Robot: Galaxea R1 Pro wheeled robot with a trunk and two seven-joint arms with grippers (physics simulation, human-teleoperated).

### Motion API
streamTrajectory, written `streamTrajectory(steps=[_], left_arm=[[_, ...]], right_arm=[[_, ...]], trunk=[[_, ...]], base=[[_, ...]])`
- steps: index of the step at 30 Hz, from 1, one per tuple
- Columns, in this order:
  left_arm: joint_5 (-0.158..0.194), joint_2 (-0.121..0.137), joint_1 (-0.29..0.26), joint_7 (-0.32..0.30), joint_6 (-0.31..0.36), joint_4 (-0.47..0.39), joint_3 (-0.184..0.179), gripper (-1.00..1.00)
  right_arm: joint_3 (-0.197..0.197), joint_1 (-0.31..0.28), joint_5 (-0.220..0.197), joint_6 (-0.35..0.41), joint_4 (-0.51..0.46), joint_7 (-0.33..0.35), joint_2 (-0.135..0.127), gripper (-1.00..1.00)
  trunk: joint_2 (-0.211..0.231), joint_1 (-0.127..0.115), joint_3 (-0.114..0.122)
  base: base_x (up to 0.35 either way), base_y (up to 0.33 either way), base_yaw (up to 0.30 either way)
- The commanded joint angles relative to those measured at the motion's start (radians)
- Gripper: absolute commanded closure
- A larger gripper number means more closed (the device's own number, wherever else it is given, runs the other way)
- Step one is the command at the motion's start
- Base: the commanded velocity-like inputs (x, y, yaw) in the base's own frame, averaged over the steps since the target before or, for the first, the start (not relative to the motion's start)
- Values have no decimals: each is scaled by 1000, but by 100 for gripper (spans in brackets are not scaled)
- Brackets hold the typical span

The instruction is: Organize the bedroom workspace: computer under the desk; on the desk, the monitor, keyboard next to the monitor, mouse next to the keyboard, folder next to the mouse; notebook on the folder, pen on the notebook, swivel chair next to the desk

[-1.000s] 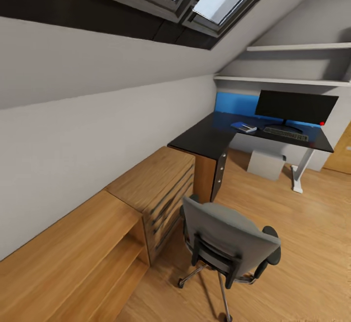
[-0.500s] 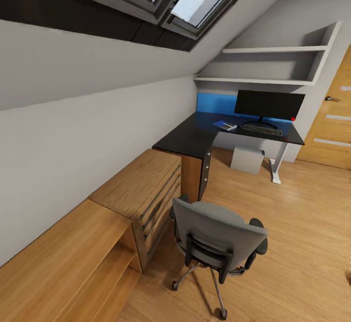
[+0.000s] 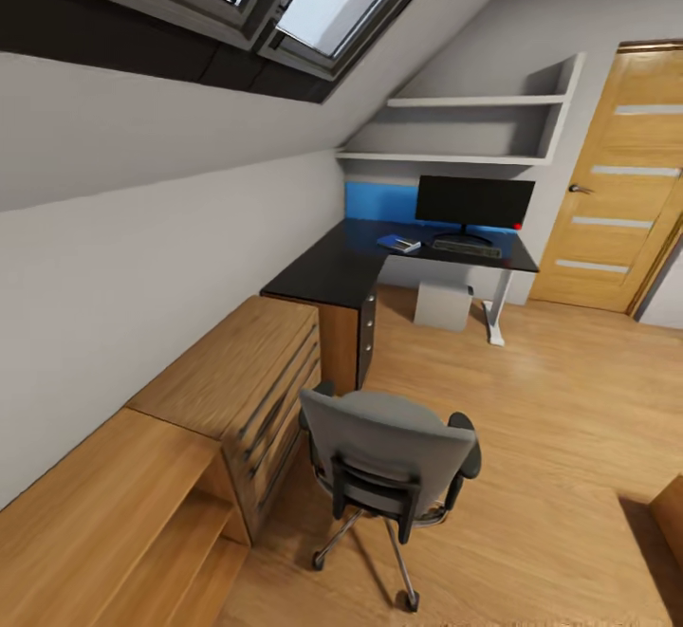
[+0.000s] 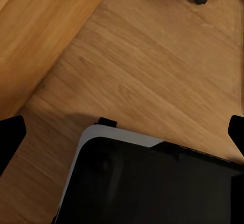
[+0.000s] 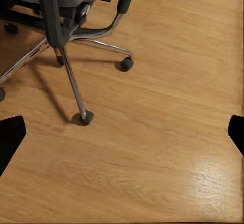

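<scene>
While the head camera looks down an attic bedroom, the desk (image 3: 332, 271) serves as landmark: glossy black L-shaped top under the sloped wall, blue back panel at its far end, white leg at the far right end. On the desk's far wing stands the monitor (image 3: 474, 200), upright, red light at a lower corner. Just in front of the monitor lies the keyboard (image 3: 466, 248); beside it, toward the desk's corner, a small blue-and-white item (image 3: 399, 244), too small to identify. Under the desk's far wing sits a pale grey box, apparently the computer (image 3: 443, 305), on the floor. Swivel chair (image 3: 389, 451) stands well apart from the desk's far wing, just off the near end, beside the wooden drawer chest (image 3: 251, 371), back turned to camera. Right wrist view: right gripper (image 5: 122, 132) with dark fingertips wide apart at frame edges, holding nothing, above floor near the chair's casters. Left wrist view: left gripper (image 4: 122, 132) likewise spread wide, empty, over the robot's dark base (image 4: 152, 183).
</scene>
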Motion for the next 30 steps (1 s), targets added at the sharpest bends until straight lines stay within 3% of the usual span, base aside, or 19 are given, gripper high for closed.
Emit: streamTrajectory(steps=[1, 14, 30], left_arm=[[0, 0, 0, 10, -3, -1, -9, -100], [0, 2, 0, 11, 0, -1, -10, -100], [2, 3, 0, 13, 0, -1, -9, -100]], right_arm=[[8, -1, -2, -2, 1, -7, 0, -100], [9, -1, -2, -2, 1, -7, 0, -100], [10, -1, -1, -1, 1, -6, 1, -100]], trunk=[[-2, 0, -1], [-2, 0, 4], [-2, 0, 8]], base=[[0, 0, -264], [-75, 156, -264], [-5, 13, -261]])
